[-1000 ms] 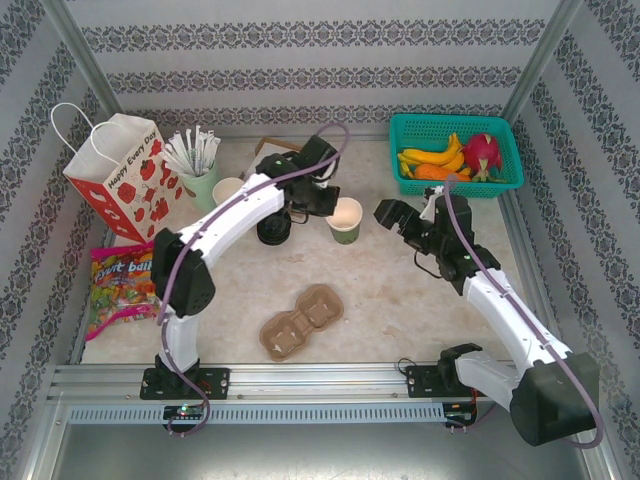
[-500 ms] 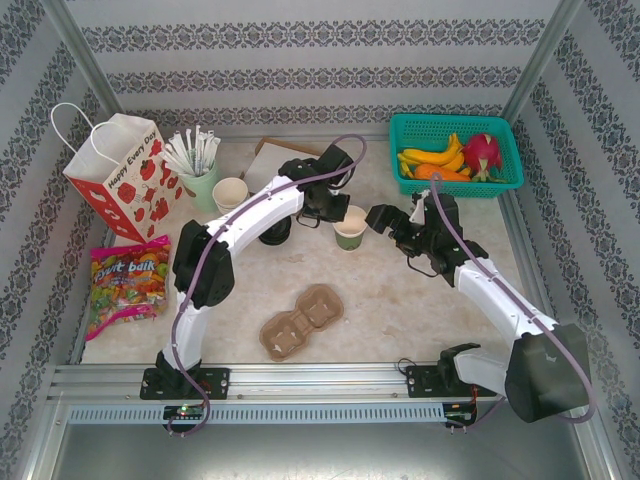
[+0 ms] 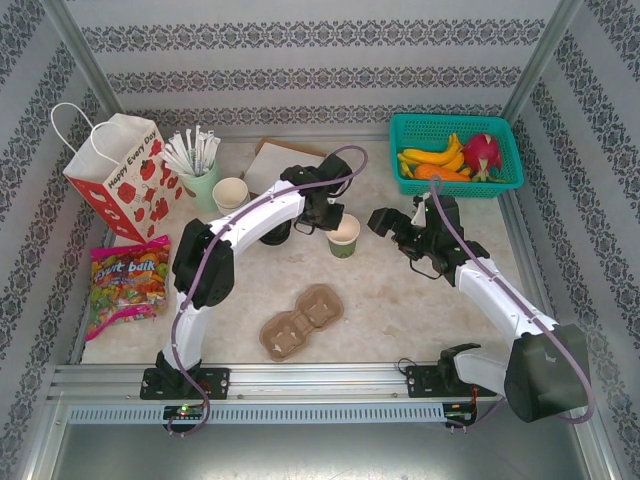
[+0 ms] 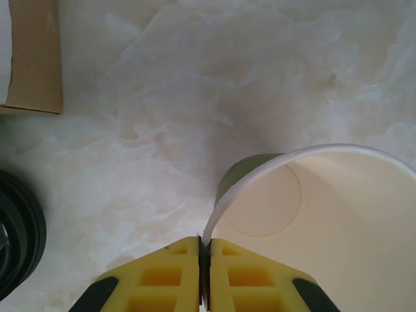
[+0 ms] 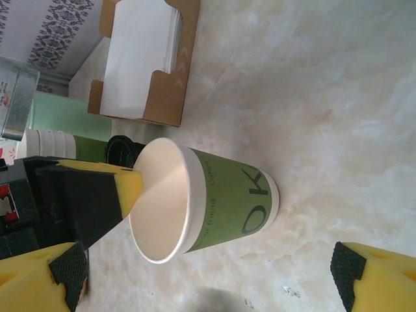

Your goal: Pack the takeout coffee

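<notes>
One lidless paper cup (image 3: pixel 344 236), cream inside and green on its outer wall, is seen standing upright on the pale marbled tabletop (image 3: pixel 400 300), just above the middle of the overhead frame and between the two grippers. Its thin rolled rim is pinched by the left gripper (image 4: pixel 203 250). The yellow fingers are pressed together on the cup wall, one inside and one outside, at the bottom centre of the left wrist view. The right gripper (image 5: pixel 208 286) is held with its jaws wide apart just to the right of the cup in the overhead frame, and nothing is gripped by it.

The cup is shown to be empty, so it is judged very light and easily tipped. Its paper wall would be dented by a hard squeeze, and a pinch at one point of the rim could tilt it. A steadier hold would be expected around the green body below the rim, with gentle closure.

The left arm is stretched from the lower left of the overhead frame toward the centre, its wrist turned down over the cup. The right arm is reached in from the lower right, its gripper aimed sideways at the cup. A stack of round black plastic lids (image 3: pixel 272 232) is set left of the cup, and a brown moulded-pulp cup carrier (image 3: pixel 300 322) lies below it, well apart.
</notes>
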Robot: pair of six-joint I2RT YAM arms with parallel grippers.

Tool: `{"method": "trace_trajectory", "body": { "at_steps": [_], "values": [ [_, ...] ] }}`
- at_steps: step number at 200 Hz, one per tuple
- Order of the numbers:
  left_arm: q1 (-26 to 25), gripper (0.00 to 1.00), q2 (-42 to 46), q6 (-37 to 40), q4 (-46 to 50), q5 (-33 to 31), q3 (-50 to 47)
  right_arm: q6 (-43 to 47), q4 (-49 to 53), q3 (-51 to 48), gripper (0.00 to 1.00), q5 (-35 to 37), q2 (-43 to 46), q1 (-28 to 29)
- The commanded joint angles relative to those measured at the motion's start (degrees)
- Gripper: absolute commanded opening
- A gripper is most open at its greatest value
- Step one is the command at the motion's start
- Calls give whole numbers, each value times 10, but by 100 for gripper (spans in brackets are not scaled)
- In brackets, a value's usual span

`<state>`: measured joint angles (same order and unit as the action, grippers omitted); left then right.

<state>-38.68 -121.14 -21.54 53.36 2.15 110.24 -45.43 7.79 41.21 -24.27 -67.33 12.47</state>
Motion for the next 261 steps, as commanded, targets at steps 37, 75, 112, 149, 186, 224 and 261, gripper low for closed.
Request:
{"method": "trace_trajectory", "body": {
  "at_steps": [37,75,112,149,186,224,261],
  "values": [
    [-3,12,51,22,31,-31,-26,22,19,25,98,-4,-18,-4],
    [-3,21,56,26,41,-31,-23,18,18,36,98,-10,-30,-4],
    [-3,43,80,26,46,-37,-16,24,22,46,98,-9,-32,-3],
    [12,60,132,-22,3,-54,-48,32,29,52,98,14,-24,-3],
    [27,90,156,-154,-49,-159,-115,37,18,52,98,52,-10,-3],
    [30,93,90,-217,-32,-214,-100,47,15,76,98,65,-12,-3],
    [48,87,36,-230,-37,-194,-93,66,26,87,98,68,-13,-2]
  ]
}}
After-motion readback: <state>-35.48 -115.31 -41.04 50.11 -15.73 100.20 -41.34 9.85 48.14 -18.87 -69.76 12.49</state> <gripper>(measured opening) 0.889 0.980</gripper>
